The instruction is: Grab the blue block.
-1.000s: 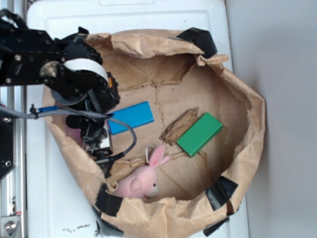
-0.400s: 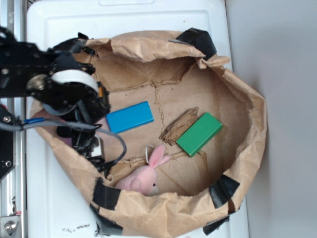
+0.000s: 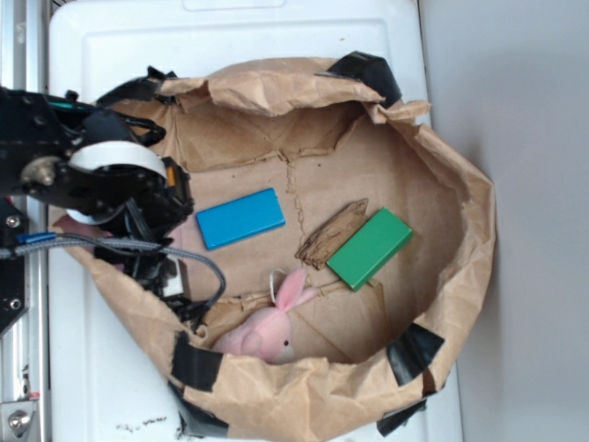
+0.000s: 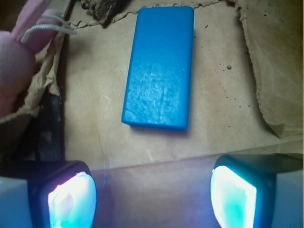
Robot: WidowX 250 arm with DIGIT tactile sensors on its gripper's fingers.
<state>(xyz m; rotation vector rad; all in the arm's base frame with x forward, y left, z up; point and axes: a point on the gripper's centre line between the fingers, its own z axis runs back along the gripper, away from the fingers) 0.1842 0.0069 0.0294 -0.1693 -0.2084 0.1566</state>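
Backing my gripper [image 4: 152, 192] off toward the bag's edge has left the blue block [image 4: 159, 66] fully uncovered, lying flat on the paper bag [image 3: 386, 175] ahead of my spread fingers [image 4: 71, 197], untouched and centred between them for a lengthwise approach. No writing shows anywhere.

The exterior camera looks almost straight down from well above, taking in the whole brown paper bag [image 3: 460, 212] laid open on a white surface [image 3: 230, 32], with the arm entering at the bag's left edge. The wrist camera sits close behind the gripper [image 4: 152, 192], facing the bag's floor from near it. Both views share the blue block [image 3: 240, 218] [image 4: 160, 66] and the pink plush rabbit [image 3: 267, 327] [image 4: 16, 61] beside it.
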